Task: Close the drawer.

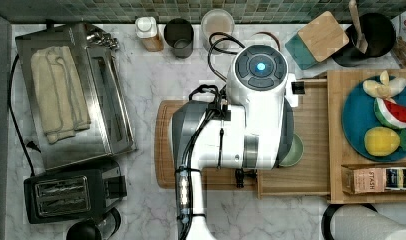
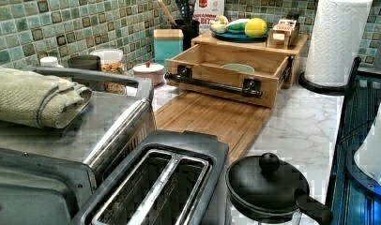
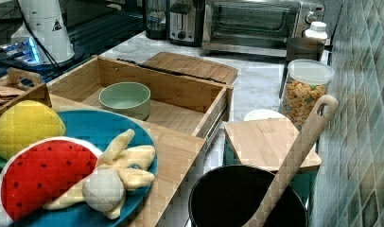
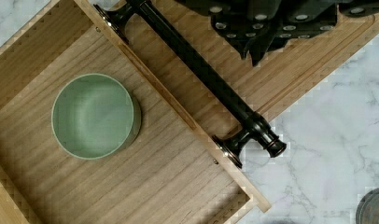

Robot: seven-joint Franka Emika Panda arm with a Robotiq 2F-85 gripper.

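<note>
a light-wood drawer [image 2: 226, 70] stands pulled out from under a wooden top panel [image 2: 254, 44] bearing a blue plate [image 3: 93, 127] of toy food. a green bowl [image 4: 95, 115] sits inside the drawer. its black bar handle [image 4: 204, 74] overhangs a cutting board [image 2: 209, 117] lying just in front. the gripper [image 4: 267, 28] hovers above the handle; whether its fingers are parted cannot be told.
</note>
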